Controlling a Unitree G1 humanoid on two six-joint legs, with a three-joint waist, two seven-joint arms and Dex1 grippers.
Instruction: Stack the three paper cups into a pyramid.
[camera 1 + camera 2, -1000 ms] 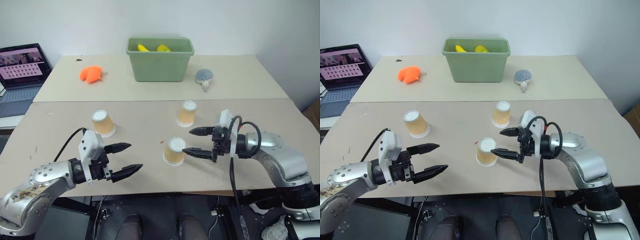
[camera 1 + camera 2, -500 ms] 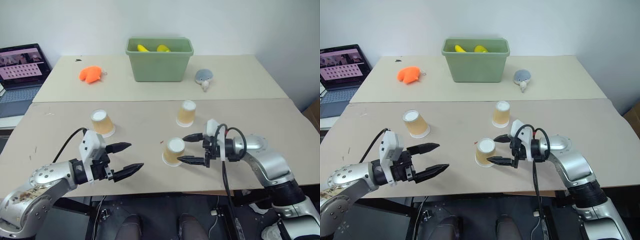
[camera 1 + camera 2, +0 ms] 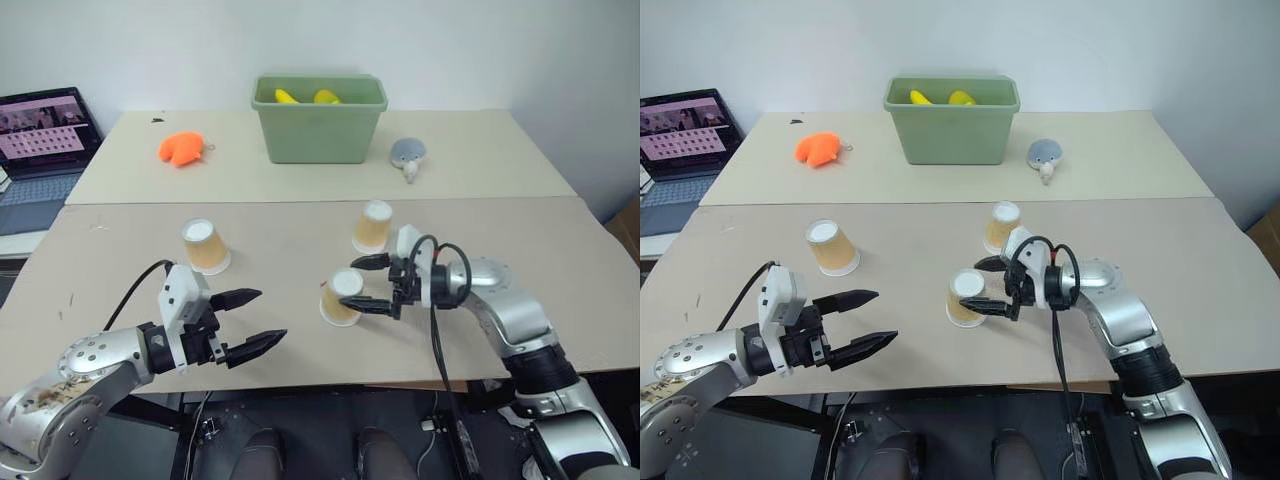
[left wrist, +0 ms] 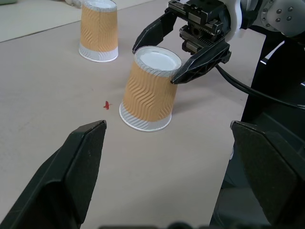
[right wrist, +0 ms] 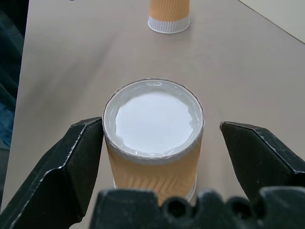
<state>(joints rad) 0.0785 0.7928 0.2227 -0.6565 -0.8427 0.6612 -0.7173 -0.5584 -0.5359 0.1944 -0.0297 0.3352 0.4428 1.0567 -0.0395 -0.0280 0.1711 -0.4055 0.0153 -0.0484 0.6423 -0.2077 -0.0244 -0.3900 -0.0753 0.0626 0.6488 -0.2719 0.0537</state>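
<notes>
Basically nothing stacked yet: three paper cups (image 3: pixel 342 297) (image 3: pixel 374 226) (image 3: pixel 205 246) upside down, apart on table (image 3: pixel 280 240), right gripper (image 3: pixel 372 283) spread wide, straddling near-centre cup, ungrasped, left gripper (image 3: pixel 252 320) open and empty, whole pyramid left.

The right gripper (image 3: pixel 364 283) is further left now, its open fingers either side of the nearest cup (image 3: pixel 340 297), nudged left.
</notes>
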